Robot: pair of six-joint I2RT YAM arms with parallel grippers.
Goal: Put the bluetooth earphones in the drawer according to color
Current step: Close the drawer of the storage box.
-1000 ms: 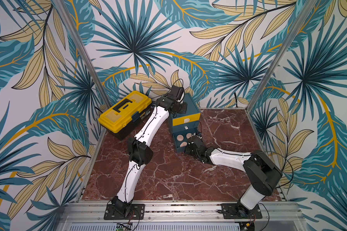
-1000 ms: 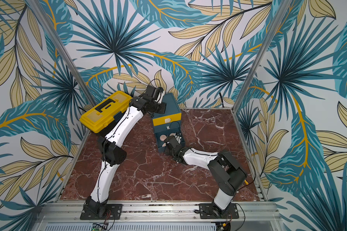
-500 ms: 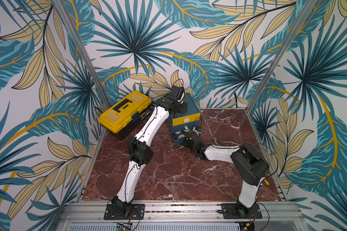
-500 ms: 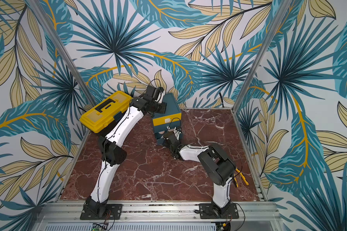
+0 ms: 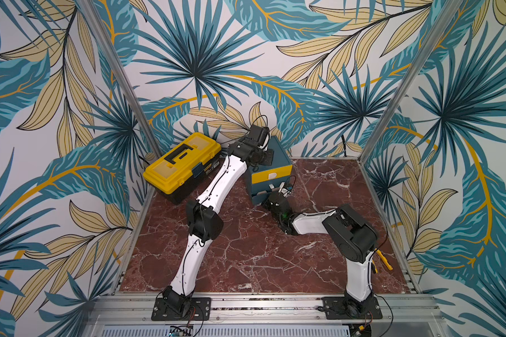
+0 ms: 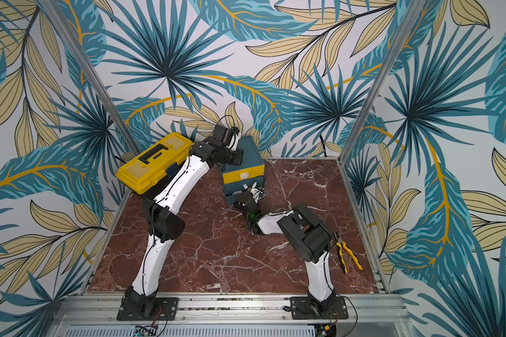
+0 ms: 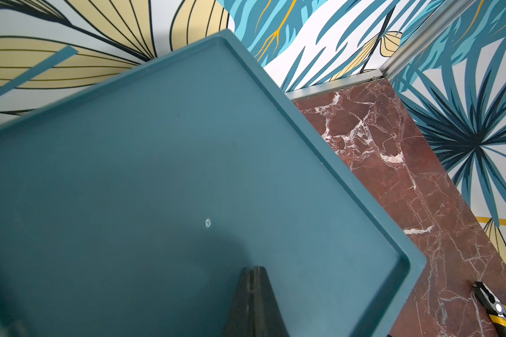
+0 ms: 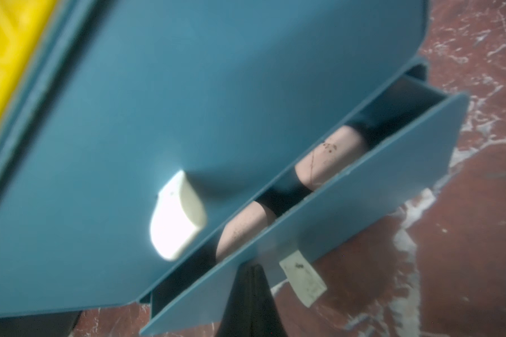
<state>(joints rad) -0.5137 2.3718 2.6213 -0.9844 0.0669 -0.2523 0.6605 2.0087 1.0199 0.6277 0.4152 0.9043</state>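
Observation:
The drawer [image 5: 270,172] [image 6: 246,167] is a teal chest with a yellow top drawer, standing at the back of the marble floor. My left gripper [image 7: 253,268] [image 5: 268,159] is shut and rests tip-down on the chest's flat top [image 7: 187,175]. My right gripper [image 8: 250,267] [image 5: 268,201] is shut, its tip against the front of the bottom drawer [image 8: 348,210]. That drawer stands ajar by a narrow gap. Through the gap two pink bluetooth earphones [image 8: 330,159] [image 8: 243,230] show inside. The middle drawer's white tab pull [image 8: 176,216] is just above the gap.
A yellow toolbox [image 5: 181,166] [image 6: 155,160] with a black handle sits left of the chest, beside my left arm. Yellow-handled pliers [image 6: 348,253] [image 7: 497,309] lie near the right wall. Patterned walls and metal posts close in three sides.
My right gripper has moved toward the chest, pushing the bottom drawer from wide open to nearly closed; the right elbow has swung back. The left arm has stayed on the chest top.

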